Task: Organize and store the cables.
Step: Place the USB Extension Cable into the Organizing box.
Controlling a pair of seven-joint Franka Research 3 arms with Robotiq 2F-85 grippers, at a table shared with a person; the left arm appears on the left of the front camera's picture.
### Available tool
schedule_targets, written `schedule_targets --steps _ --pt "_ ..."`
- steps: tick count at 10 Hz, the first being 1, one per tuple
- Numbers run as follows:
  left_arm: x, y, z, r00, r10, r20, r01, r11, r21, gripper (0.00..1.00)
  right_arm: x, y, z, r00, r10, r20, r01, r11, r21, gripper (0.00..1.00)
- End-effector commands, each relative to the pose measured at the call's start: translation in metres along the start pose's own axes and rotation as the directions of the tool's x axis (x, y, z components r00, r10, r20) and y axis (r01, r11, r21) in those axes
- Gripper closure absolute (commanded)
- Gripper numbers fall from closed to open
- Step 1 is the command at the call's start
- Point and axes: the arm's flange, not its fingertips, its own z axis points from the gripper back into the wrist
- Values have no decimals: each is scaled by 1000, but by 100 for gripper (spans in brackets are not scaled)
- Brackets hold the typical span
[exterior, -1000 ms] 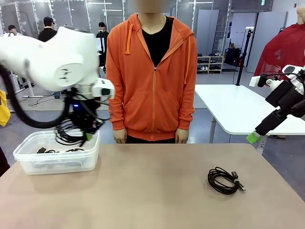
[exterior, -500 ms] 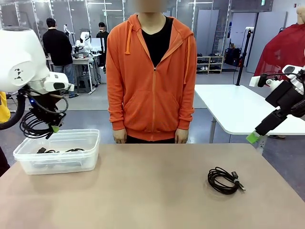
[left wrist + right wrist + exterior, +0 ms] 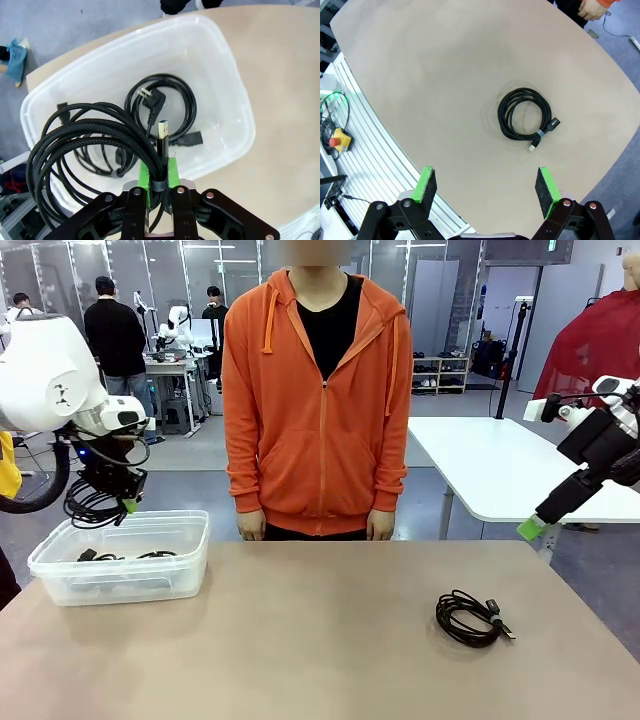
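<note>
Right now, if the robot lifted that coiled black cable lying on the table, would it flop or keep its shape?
The coiled black cable would probably sag but stay looped, since a small tie seems to bind its turns near the plug. It looks thin, so likely light. Lying flat, it should slide rather than roll.

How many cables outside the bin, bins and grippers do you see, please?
Coiled black cables outside bin: 2, braided USB cable held, coiled cable on the table
Clear plastic bin: 1
Grippers: 2, left gripper, right gripper
Total: 5
</note>
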Motion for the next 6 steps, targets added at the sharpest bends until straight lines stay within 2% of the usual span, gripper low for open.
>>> schedule_targets --steps 1,4,6 --pt "27 2 -12 1000 7 -23 -8 999 -43 84 1 1 -1 1000 -20 5 20 1000 0 0" --pt "41 -10 -51 996 44 -73 -50 996 -75 84 1 1 -1 1000 -20 5 20 1000 0 0" --pt "36 -17 -67 992 49 -118 -58 995 -76 84 1 1 -1 1000 -20 5 20 1000 0 0"
